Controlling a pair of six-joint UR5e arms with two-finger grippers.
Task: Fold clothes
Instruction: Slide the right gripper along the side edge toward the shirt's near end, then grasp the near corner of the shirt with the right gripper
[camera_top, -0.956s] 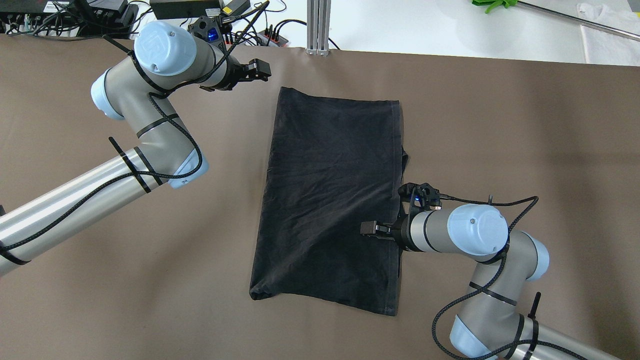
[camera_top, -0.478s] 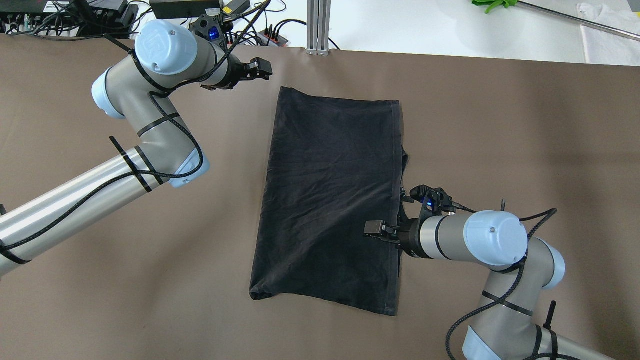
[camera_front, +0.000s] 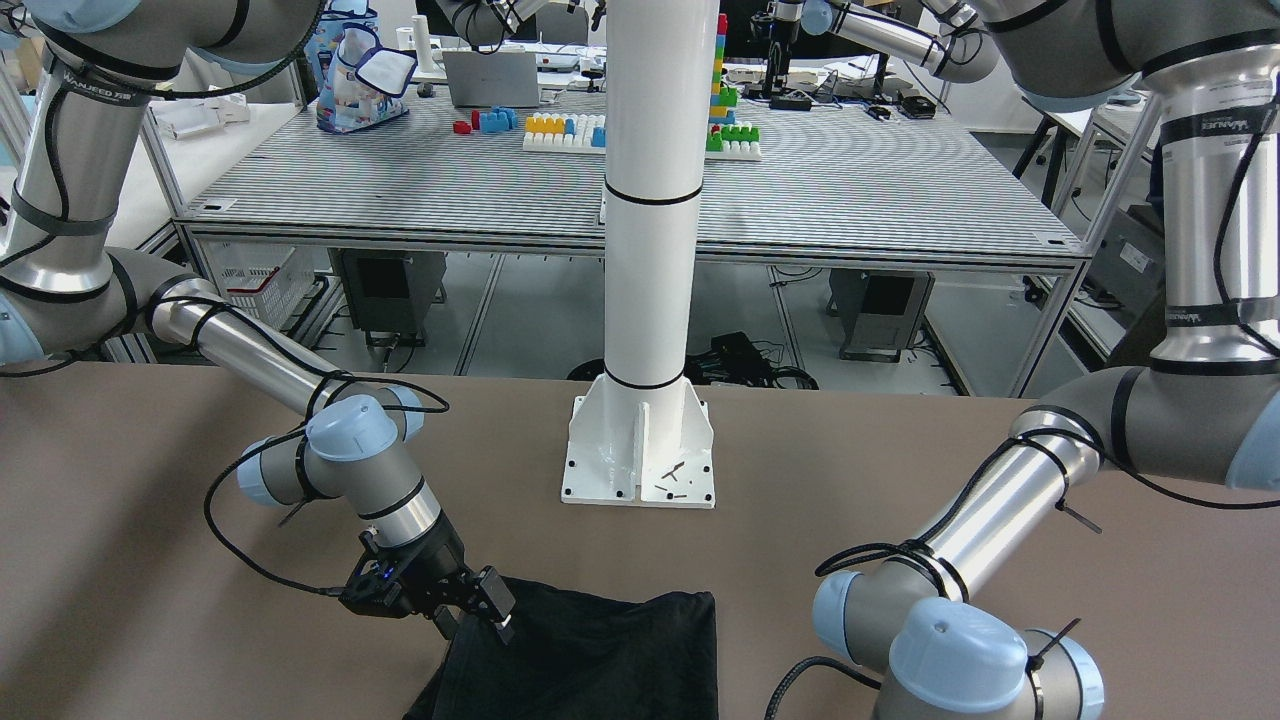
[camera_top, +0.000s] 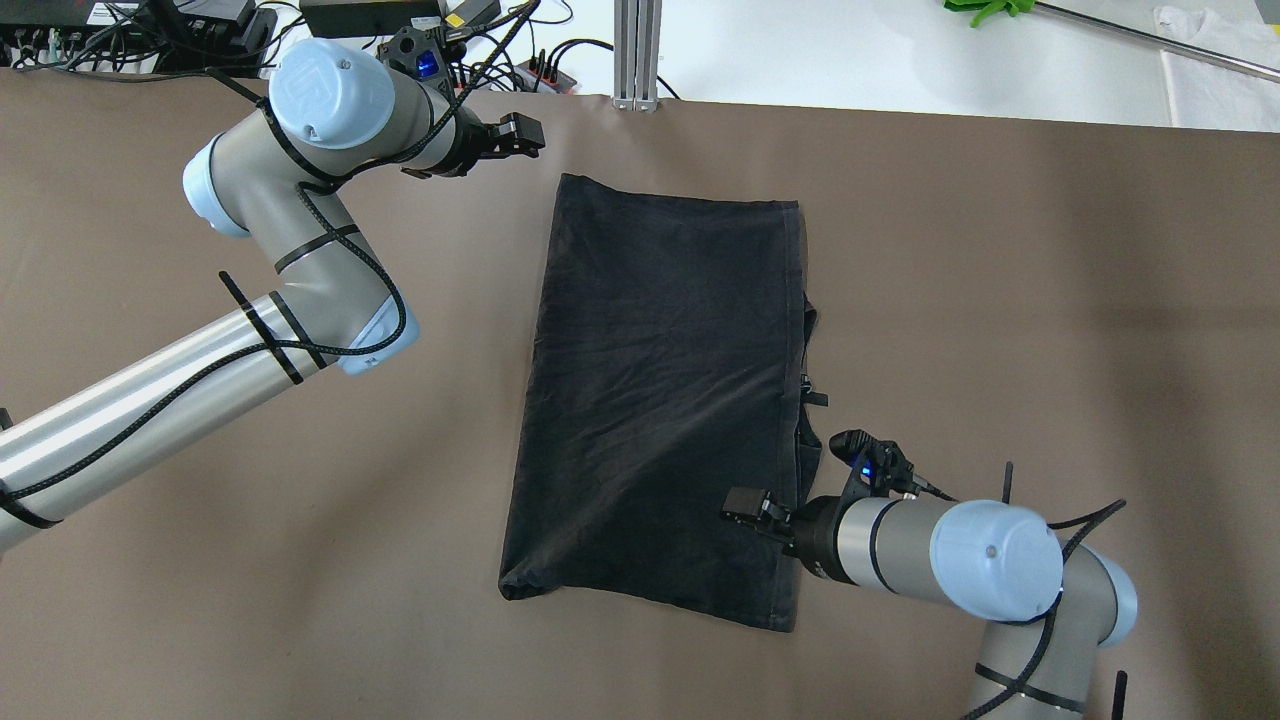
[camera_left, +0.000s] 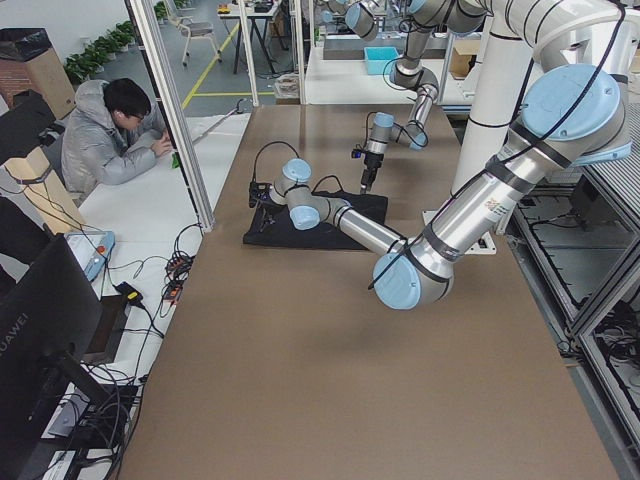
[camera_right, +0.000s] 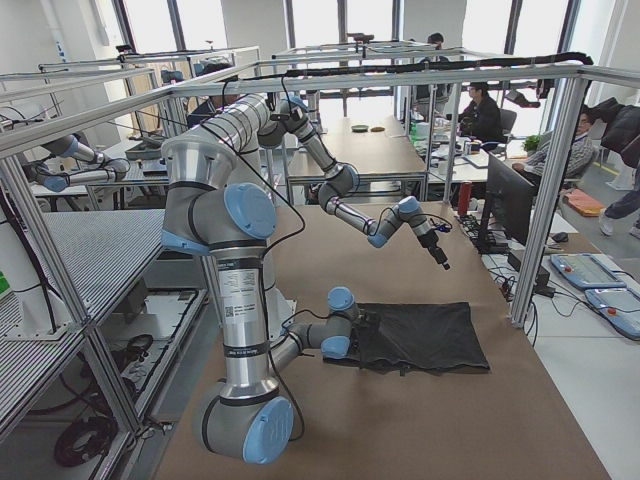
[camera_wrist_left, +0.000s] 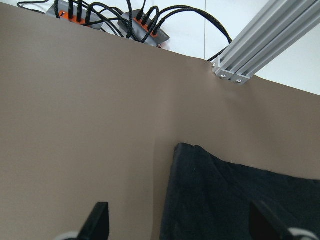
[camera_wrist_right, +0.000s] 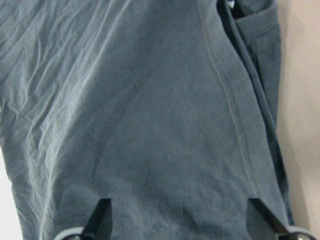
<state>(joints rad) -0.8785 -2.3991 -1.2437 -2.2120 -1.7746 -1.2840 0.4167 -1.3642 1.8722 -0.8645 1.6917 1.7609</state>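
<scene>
Currently, I am watching a folding job that appears to be sitting near its midpoint. The black garment (camera_top: 660, 400) is lying flat in the middle of the brown tabletop (camera_top: 1000, 250). It looks already doubled into a long rectangle, judging by the rounded crease at its near left corner and the under-layer peeking out along its right hem. I am reckoning that at least one crosswise fold is remaining, and wrinkles are running across the near half.

The right fingers (camera_wrist_right: 101, 220) are poised low and spread wide over the near right part of the cloth, just inside the hem, and are gripping nothing. I cannot tell whether they are touching the fabric. The left fingers (camera_wrist_left: 98, 222) are likewise gaping empty over bare tabletop just beyond the garment's far left corner.

Around the work, a white pole (camera_front: 650, 200) is standing on its base plate (camera_front: 640, 455) on the robot's side, apart from the cloth. An aluminium post (camera_top: 637, 50) and power strips (camera_wrist_left: 145, 31) are lining the far edge, and a seated man (camera_left: 120, 130) is working past it. Nothing is lying on the garment. I am judging the loose right-hand layer to be the main hindrance, since it could be slipping out when a corner is lifted.
</scene>
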